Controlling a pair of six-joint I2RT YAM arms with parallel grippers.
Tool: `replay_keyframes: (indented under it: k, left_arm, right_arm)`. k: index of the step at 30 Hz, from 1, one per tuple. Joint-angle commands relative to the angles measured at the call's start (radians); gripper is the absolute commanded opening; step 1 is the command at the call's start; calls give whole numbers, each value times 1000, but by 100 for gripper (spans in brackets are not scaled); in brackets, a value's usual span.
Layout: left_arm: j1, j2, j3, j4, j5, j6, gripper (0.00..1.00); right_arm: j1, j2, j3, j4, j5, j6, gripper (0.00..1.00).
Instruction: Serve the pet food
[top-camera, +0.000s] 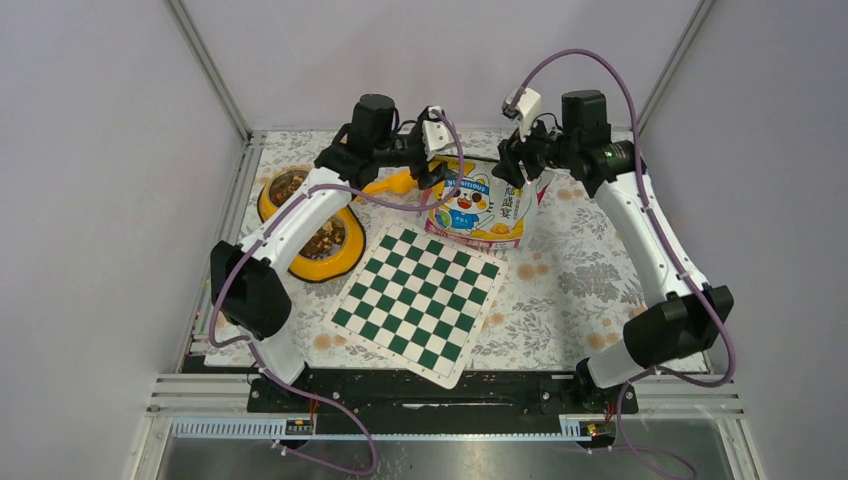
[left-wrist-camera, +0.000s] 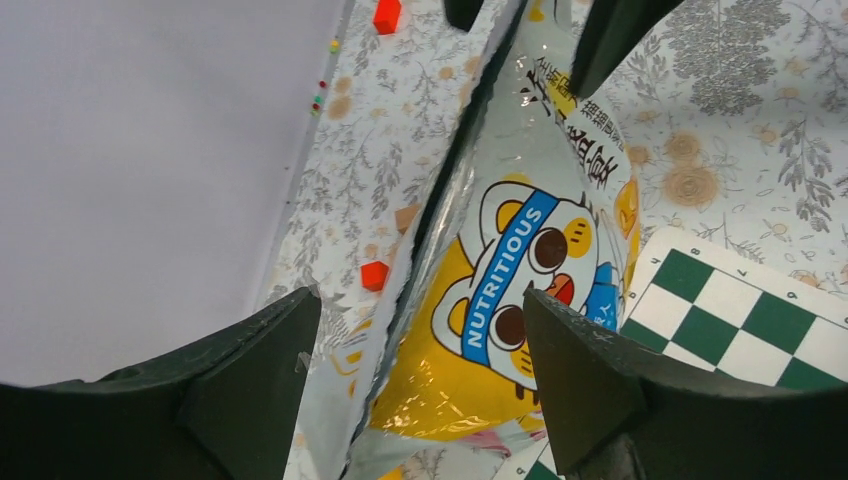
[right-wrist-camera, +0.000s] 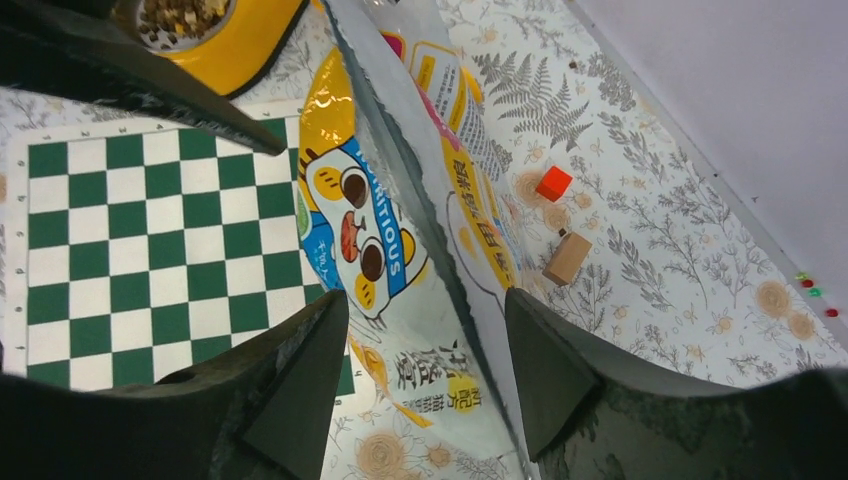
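Observation:
The pet food bag (top-camera: 478, 208) stands at the back middle of the table, with a cartoon cat and "NUTRITIOUS" on its front. Its torn top edge runs between the fingers in the left wrist view (left-wrist-camera: 500, 250) and the right wrist view (right-wrist-camera: 420, 240). My left gripper (top-camera: 436, 165) (left-wrist-camera: 420, 345) is open, its jaws astride the bag's left end without pinching it. My right gripper (top-camera: 514, 165) (right-wrist-camera: 425, 350) is open astride the right end. Brown kibble (top-camera: 323, 240) (right-wrist-camera: 180, 14) lies in the yellow double bowl (top-camera: 345, 262). No kibble shows inside the bag.
A green and white checkerboard (top-camera: 415, 300) lies in front of the bag. A yellow scoop-like piece (top-camera: 392, 184) lies between bowl and bag. Red cubes (left-wrist-camera: 375, 275) (right-wrist-camera: 553, 183) and a tan wooden block (right-wrist-camera: 567, 257) lie behind the bag, near the back wall.

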Motion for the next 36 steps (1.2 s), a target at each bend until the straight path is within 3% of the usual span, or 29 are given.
replay_keyframes:
  k: [1, 5, 11, 14, 20, 22, 24, 31, 35, 36]
  left_arm:
    - [-22, 24, 69, -11, 44, -7, 76]
    - [-44, 66, 95, 17, -2, 2, 75]
    - [-46, 110, 114, 48, -23, -22, 57]
    - [-47, 111, 112, 29, -31, -1, 46]
    - [-58, 117, 108, 25, -82, 40, 34]
    - [-58, 123, 116, 14, -87, 56, 22]
    - [-58, 132, 132, -8, -94, 69, 2]
    - [-58, 137, 136, -27, -106, 76, 0]
    - [-58, 131, 142, -46, -110, 93, 0]
    - [-58, 130, 142, -47, -110, 94, 0]
  right_arm:
    - [4, 63, 66, -31, 6, -105, 65]
    - [4, 124, 115, -87, -20, -142, 56]
    - [9, 168, 142, -123, 17, -174, 37]
    - [10, 161, 131, -122, 13, -181, 33]
    - [31, 159, 113, -124, 57, -237, 30]
    - [39, 161, 114, -138, 83, -275, 28]
    - [44, 165, 123, -168, 107, -315, 26]
    - [45, 195, 192, -250, 140, -382, 18]
    - [45, 217, 246, -298, 117, -389, 0]
    - [45, 224, 261, -312, 104, -387, 0]
